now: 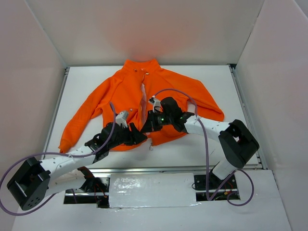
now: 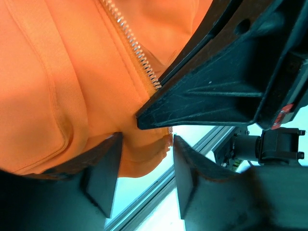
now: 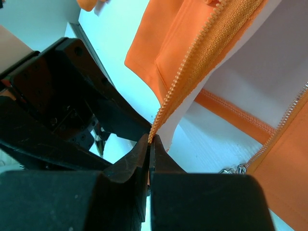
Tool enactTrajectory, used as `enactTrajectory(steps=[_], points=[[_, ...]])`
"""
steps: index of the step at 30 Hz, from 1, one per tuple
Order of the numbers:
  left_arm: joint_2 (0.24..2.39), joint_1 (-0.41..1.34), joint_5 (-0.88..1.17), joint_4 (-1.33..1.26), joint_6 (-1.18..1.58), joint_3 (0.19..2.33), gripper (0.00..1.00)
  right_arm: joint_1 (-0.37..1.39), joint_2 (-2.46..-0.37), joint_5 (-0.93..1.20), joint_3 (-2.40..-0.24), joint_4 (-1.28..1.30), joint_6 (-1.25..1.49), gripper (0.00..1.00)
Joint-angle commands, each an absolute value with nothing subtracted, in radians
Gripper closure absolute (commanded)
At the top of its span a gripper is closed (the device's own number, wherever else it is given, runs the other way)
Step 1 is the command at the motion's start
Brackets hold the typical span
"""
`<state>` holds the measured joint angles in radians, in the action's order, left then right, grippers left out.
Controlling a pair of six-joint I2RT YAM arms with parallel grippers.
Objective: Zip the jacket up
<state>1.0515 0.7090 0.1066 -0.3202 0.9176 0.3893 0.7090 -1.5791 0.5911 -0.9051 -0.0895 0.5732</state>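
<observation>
The left arm (image 1: 72,161) is stretched low from its base toward the middle, and the left gripper (image 2: 144,163) is held with its jaws apart. The right arm (image 1: 211,127) is bent sharply at the elbow and reached leftward. The right gripper (image 3: 150,147) is pressed closed, its fingertips pinched on the zipper edge of the jacket (image 3: 173,53).

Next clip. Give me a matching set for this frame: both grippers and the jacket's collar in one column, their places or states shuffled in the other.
Things:
1. left gripper
2. right gripper
3. jacket collar

Places or states:
A. toward the far side of the table
B. fingers apart, either side of the hem
C. pinched shut on the bottom end of the zipper

Pairs: 1-B, 2-C, 3-A
</observation>
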Motion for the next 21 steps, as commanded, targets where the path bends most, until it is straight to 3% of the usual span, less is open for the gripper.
enactTrajectory(steps=[1,6,10,15,20,21], points=[[1.045,0.706,0.127,-0.388,0.905,0.373,0.45,0.707,-1.589,0.629,-0.936,-0.150,0.595,1.00],[1.051,0.703,0.132,-0.431,0.904,0.350,0.54,0.709,-1.595,0.653,-0.934,-0.181,0.620,1.00],[1.068,0.698,0.143,-0.451,0.910,0.347,0.73,0.707,-1.595,0.653,-0.934,-0.175,0.620,1.00],[1.054,0.696,0.147,-0.456,0.904,0.347,0.81,0.707,-1.601,0.646,-0.939,-0.160,0.611,1.00],[1.032,0.696,0.170,-0.468,0.882,0.344,0.83,0.707,-1.628,0.661,-0.945,-0.153,0.614,0.99],[1.028,0.696,0.176,-0.468,0.876,0.344,0.90,0.707,-1.629,0.664,-0.943,-0.158,0.615,0.94]])
